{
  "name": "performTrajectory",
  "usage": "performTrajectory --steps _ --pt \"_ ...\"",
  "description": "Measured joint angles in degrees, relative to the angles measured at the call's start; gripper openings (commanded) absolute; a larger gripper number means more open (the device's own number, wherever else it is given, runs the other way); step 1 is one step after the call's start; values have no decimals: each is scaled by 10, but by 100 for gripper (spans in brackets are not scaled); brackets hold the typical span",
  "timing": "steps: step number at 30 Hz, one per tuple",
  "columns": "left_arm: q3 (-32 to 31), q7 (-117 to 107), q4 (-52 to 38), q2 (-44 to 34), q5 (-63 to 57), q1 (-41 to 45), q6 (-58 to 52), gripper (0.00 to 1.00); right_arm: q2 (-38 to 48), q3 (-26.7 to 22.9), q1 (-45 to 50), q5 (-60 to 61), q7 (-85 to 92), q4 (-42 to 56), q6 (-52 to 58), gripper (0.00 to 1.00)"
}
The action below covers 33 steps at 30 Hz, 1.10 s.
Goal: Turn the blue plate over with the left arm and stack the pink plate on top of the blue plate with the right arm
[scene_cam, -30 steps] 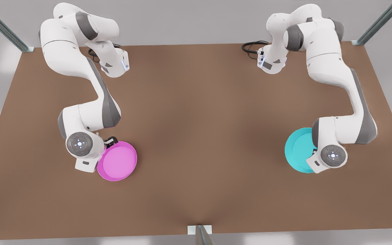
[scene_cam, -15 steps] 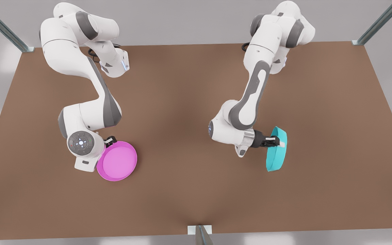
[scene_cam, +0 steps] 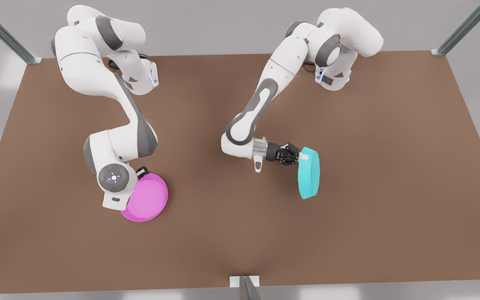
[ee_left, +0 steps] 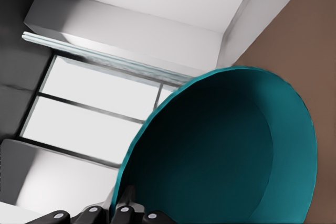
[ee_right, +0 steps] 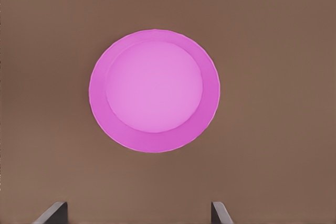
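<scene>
The left gripper [scene_cam: 302, 157] pinches the blue plate [scene_cam: 309, 172] by its rim, holding it on edge above the brown table [scene_cam: 240, 233]. The right gripper [scene_cam: 142, 171] hangs over the pink plate [scene_cam: 148, 199] – fingers [ee_right: 52, 212] spread, probably not touching – which lies flat, hollow side up.

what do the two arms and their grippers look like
Both arms are glossy white with rounded segments and grey joint bands. The right arm has a grey round wrist cap with a small blue light. The left arm ends in a black ribbed left gripper with pale fingertips; black cable loops at both bases.
</scene>
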<state>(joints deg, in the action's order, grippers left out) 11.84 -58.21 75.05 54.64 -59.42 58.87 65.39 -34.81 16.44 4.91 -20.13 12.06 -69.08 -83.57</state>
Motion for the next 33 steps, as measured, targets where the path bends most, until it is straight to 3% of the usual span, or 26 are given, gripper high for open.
performTrajectory --steps 23,24,25,26,33 --pt "-7 -53 -26 60 -39 68 -28 25 1 1 4 0 2 1 2 100" --pt "-7 -52 -26 60 -40 68 -28 50 1 0 4 0 2 2 1 100" --pt "-7 -53 -26 60 -39 68 -27 81 1 1 2 2 1 2 0 100" --pt "-7 -53 -26 60 -36 70 -26 100 0 1 3 1 1 2 -1 100" --pt "-17 -61 -43 65 -12 82 -33 100 1 0 -16 21 0 8 -5 100"
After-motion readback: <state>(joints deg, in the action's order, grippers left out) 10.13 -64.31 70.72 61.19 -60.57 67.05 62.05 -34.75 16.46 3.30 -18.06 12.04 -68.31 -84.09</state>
